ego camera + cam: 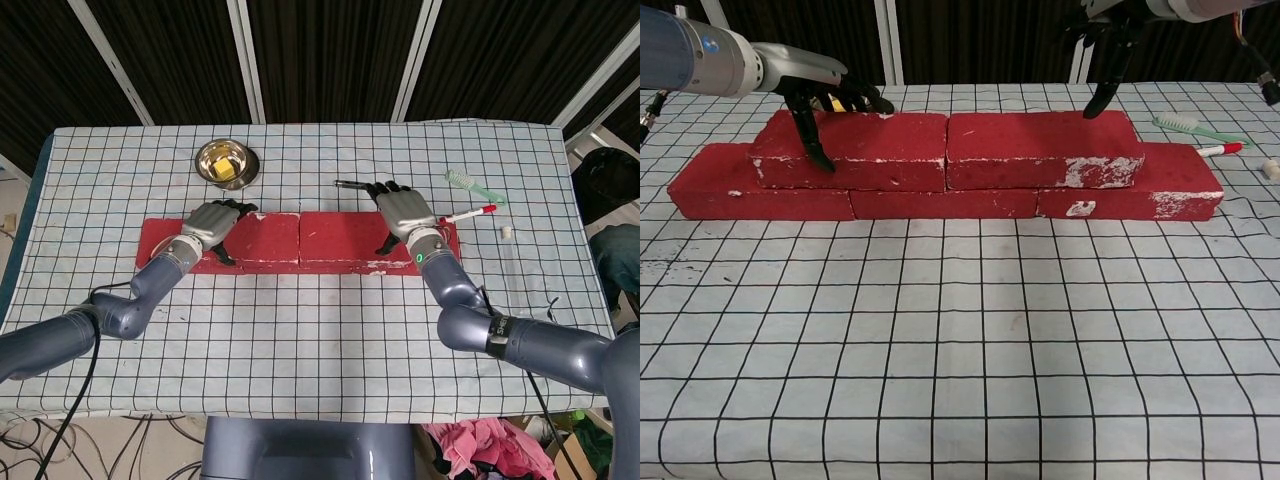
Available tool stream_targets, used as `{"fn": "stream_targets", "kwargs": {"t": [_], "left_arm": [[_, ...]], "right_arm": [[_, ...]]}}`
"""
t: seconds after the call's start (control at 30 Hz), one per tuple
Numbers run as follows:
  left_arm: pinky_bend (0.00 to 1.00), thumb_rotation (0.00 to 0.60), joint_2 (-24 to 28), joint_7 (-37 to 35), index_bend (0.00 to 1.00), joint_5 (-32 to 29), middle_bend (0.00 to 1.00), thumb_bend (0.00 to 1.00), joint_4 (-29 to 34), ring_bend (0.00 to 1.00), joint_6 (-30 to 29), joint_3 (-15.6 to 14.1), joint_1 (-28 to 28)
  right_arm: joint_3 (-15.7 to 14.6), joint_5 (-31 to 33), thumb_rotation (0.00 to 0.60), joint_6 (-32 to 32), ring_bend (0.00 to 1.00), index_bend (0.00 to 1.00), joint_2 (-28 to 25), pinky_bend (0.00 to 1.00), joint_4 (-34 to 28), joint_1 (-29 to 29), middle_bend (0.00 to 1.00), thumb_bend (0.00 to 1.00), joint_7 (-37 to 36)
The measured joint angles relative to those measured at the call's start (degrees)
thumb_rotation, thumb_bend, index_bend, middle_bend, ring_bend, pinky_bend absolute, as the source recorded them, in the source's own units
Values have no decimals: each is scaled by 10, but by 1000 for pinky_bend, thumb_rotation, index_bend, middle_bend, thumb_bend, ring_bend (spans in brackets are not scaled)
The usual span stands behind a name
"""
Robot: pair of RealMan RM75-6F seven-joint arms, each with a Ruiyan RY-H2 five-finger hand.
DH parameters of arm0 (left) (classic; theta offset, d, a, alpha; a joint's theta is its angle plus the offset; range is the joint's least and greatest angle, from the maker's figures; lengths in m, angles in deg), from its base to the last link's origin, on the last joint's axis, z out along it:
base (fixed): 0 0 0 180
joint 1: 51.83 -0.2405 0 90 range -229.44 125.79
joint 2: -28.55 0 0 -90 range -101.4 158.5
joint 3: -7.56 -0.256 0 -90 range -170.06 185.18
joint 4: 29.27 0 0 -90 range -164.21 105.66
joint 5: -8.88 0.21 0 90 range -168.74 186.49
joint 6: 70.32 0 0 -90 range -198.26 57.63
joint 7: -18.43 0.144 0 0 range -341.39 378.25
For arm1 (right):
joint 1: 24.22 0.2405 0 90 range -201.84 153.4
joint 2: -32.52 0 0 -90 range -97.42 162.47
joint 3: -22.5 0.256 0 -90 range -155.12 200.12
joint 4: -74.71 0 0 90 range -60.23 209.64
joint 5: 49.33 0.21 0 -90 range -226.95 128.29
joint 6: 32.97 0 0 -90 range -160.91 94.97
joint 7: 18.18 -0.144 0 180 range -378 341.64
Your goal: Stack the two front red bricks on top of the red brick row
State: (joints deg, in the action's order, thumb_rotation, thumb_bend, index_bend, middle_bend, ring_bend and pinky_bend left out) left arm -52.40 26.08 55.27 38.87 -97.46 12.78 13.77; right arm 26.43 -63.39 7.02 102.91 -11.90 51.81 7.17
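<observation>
Sitting at the back of the desk (300,330), a metal bowl (226,162) holds something yellow. Two red bricks (945,150) lie end to end, touching, on top of the red brick row (940,200). The left hand (213,224) grips the left brick's outer end, thumb down its front face. The right hand (403,212) hovers with fingers spread above the right brick, holding nothing. A toothbrush (473,185), a red-capped marker (470,213) and a clear tube (509,262) lie to the right.
</observation>
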Motion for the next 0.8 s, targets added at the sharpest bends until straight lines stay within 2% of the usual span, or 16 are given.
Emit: {"fn": "stream_targets", "kwargs": {"t": [0.8], "left_arm": [[45,600,5,21,62,-46,105,0,13,15,-3,-15,14]], "right_arm": [[-1,-1,600,-1,13,0,4,125,8,-8,51,0,3]]}}
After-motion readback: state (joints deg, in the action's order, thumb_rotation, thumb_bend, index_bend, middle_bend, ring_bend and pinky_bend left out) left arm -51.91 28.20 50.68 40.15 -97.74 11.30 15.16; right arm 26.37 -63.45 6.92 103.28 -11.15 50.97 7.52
